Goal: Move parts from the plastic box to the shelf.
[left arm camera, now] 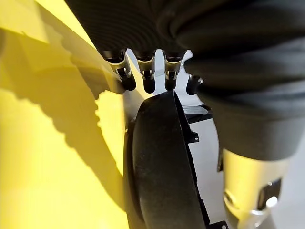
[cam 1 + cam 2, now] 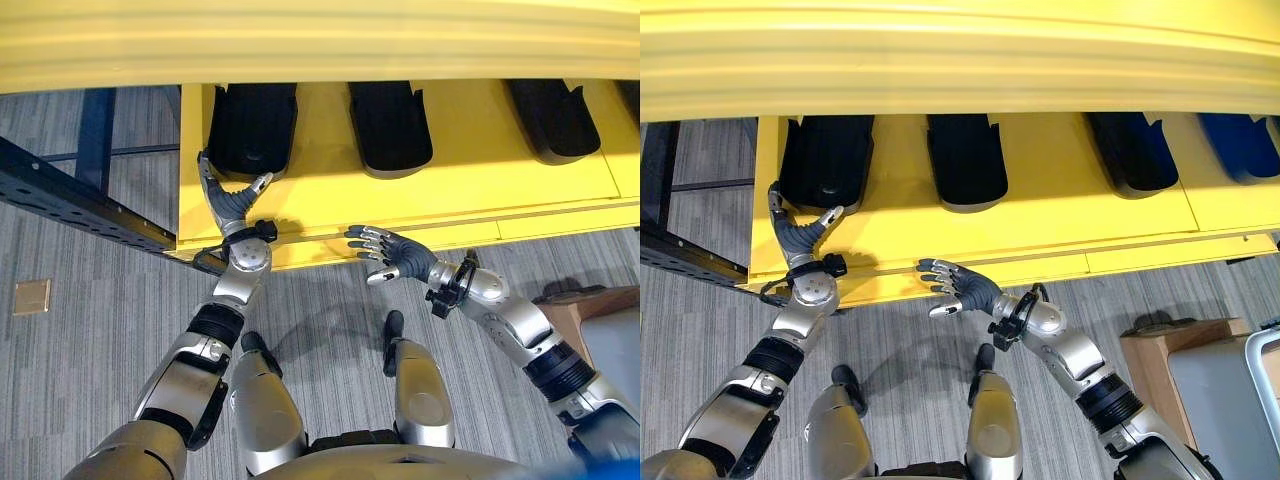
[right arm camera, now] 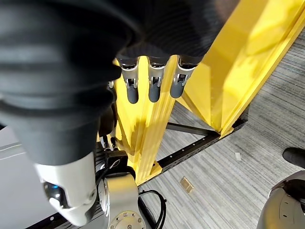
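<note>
**Both hands empty at the front of the yellow shelf**

Left eye view: the yellow shelf (image 2: 470, 180) carries a row of black parts lying side by side. The left hand (image 2: 232, 200) rests on the shelf's front left corner, fingers and thumb spread apart in a V, just in front of the leftmost black part (image 2: 252, 128). It grips nothing. The right hand (image 2: 388, 252) hovers at the shelf's front edge, fingers straight and fanned, empty. A second black part (image 2: 390, 128) and a third (image 2: 552, 120) lie further right, well apart from both hands.

Right eye view: the same row shows, with a blue part (image 2: 1240, 145) at the far right of the shelf. A brown box (image 2: 1155, 365) stands on the grey carpet (image 2: 910, 340) to the robot's right.

Left wrist view: the straight fingers (image 1: 145, 76) point past the rounded end of the leftmost black part, without closing round it.

Right wrist view: the fingers (image 3: 152, 83) hang straight before the shelf's yellow edge.
</note>
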{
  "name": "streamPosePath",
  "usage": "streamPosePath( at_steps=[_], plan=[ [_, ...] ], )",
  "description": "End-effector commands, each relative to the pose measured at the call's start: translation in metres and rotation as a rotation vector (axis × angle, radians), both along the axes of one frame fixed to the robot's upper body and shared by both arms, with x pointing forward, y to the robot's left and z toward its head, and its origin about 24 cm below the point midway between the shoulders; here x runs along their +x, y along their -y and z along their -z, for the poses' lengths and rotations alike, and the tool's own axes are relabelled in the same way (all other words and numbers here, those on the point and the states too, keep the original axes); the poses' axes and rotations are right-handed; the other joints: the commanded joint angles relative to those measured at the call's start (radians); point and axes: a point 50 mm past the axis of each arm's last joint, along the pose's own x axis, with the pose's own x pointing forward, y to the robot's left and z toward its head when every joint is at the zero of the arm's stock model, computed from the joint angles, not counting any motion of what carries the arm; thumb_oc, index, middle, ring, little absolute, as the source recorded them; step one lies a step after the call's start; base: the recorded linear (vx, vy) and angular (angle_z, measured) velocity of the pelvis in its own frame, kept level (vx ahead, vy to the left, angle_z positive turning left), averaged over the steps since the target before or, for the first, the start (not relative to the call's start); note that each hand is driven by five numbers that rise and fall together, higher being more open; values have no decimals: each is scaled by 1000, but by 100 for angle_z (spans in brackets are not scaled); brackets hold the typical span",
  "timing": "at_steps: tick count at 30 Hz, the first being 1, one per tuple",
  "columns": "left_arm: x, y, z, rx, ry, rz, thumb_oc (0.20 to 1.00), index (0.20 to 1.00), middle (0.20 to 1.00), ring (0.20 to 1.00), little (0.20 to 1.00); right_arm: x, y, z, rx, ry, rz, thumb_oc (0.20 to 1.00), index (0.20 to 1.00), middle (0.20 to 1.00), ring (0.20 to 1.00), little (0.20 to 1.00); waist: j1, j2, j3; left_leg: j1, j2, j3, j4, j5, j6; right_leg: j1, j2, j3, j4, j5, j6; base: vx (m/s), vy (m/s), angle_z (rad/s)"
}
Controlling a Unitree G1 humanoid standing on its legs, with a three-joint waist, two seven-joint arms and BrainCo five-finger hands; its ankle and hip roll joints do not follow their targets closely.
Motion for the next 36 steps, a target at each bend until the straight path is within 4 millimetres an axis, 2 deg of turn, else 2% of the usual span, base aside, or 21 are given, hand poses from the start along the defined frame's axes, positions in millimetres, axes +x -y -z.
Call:
streamPosePath(
  at_steps=[1,4,10,17,22,27,33,36],
  plan=[
    [-7,20,5,62,16,95,1000,1000,1000,1000,1000,-5,-13,-21,107,107,-35,1000,1000,1000,1000,1000,10,-20,-12,-18,-21,1,41,-6,41,34,-18,-86,101,-77,-20,0,0,0],
    [-7,29,5,90,8,169,1000,1000,1000,1000,1000,-6,-12,-21,112,107,-33,1000,1000,1000,1000,1000,11,-22,-11,-17,-21,2,42,-9,43,38,-17,-90,98,-76,-18,-1,-17,4],
    [-8,38,8,114,-9,202,1000,1000,1000,1000,1000,-6,-12,-19,110,105,-32,1000,1000,1000,1000,1000,11,-22,-13,-16,-22,1,44,-11,45,43,-16,-91,93,-73,-16,2,-3,4],
    [-10,39,13,124,-18,197,1000,1000,1000,1000,1000,-7,-11,-16,113,99,-29,1000,1000,1000,1000,1000,12,-23,-14,-12,-23,0,44,-13,47,49,-15,-93,91,-72,-17,1,-1,3],
    [-11,29,12,120,2,107,1000,1000,1000,1000,1000,-6,-10,-14,111,97,-20,1000,1000,1000,1000,1000,15,-20,-15,-14,-23,-3,48,-12,46,49,-18,-93,93,-73,-16,0,0,0],
    [-7,22,8,118,7,93,1000,1000,1000,1000,1000,-6,-10,-14,109,95,-12,1000,1000,1000,1000,1000,14,-18,-14,-16,-21,-7,49,-12,44,47,-20,-94,97,-73,-16,0,0,0],
    [-7,27,7,129,9,139,1000,1000,1000,1000,1000,-7,-11,-16,116,98,-7,1000,1000,1000,1000,1000,12,-16,-13,-17,-24,-7,50,-13,46,44,-19,-93,98,-73,-16,0,0,0],
    [-9,36,8,146,14,181,1000,1000,1000,1000,1000,-7,-10,-16,115,100,-10,1000,1000,1000,1000,1000,10,-17,-13,-16,-24,-4,51,-16,48,44,-19,-92,98,-73,-16,0,0,0]
  ],
)
